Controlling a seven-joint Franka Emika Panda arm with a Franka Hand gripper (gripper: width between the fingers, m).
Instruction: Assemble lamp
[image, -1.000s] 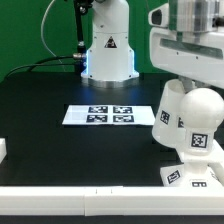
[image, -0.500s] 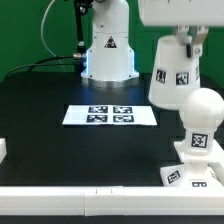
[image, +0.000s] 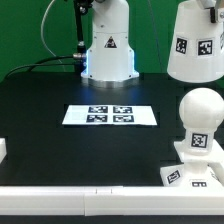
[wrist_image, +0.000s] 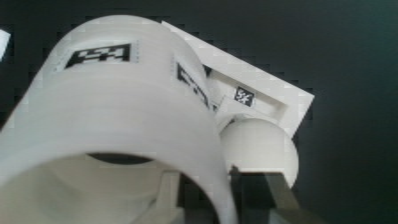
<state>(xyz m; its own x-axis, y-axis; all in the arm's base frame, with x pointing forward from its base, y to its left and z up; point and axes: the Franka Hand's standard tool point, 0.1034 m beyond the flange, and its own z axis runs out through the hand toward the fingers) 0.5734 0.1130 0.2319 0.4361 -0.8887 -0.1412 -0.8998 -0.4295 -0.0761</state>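
Close to the front edge, at the exterior view's right, the round bulb (image: 201, 112) stands straight up on the square base (image: 193, 170), its neck pointing down into the base. The big shade (image: 199, 42) was low beside the bulb a second ago and is now high in the air above and behind it, long way up and down with the wide end down, so I think it goes over the bulb next. The gripper (wrist_image: 242, 190) is closed on the shade's rim, and far behind lies the marker board (image: 110, 115).
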